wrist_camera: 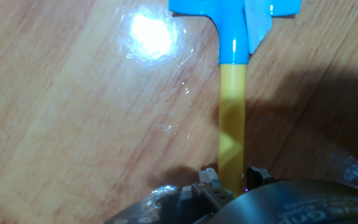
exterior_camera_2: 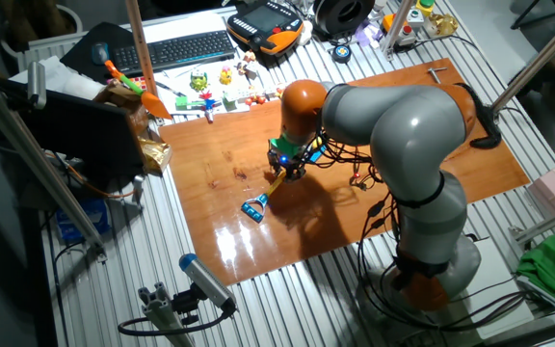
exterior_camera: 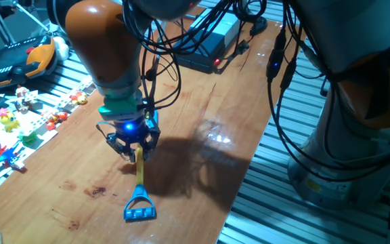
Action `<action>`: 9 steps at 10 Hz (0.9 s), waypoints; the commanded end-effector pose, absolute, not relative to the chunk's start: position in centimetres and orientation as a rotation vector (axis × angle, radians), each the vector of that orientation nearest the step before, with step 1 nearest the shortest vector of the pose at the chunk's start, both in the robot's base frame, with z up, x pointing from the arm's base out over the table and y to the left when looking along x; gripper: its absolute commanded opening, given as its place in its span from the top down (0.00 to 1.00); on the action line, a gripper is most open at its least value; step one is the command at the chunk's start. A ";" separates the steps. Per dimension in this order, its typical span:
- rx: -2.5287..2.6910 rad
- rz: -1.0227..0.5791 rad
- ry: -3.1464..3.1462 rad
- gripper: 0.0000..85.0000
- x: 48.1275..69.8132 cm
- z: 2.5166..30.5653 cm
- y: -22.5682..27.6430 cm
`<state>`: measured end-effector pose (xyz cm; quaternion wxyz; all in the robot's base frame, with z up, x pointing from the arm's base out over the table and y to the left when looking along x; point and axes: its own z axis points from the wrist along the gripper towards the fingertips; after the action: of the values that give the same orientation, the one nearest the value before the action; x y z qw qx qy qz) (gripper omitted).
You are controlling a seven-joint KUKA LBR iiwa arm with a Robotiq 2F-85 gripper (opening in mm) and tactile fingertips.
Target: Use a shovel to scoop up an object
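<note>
Open around the shovel's yellow shaft, the gripper is seen mid-table; toys and keyboard are beyond its edge. Object cannot be identified.

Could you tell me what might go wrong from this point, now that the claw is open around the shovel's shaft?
1. The claw is open around only the thin yellow shaft of the shovel, far from the blue blade resting on the table; the shaft might twist or slip under scooping load.
2. The toys lie crowded at the table's edge, so the blade may well push neighbouring figures off.
</note>
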<state>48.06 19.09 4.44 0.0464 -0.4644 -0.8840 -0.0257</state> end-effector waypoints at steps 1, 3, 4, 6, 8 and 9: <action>-1.409 -0.072 -2.697 0.61 48.2 4.7 19.0; -1.381 -0.080 -2.696 0.63 48.8 5.6 18.5; -1.358 -0.083 -2.703 0.67 49.3 6.2 18.1; -1.316 -0.107 -2.707 0.80 49.9 7.3 17.2; -1.256 -0.127 -2.732 0.99 50.6 8.6 16.0; -1.214 -0.121 -2.752 0.99 50.9 9.5 15.1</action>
<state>50.86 15.07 9.53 0.0653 -0.4020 -0.9125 -0.0395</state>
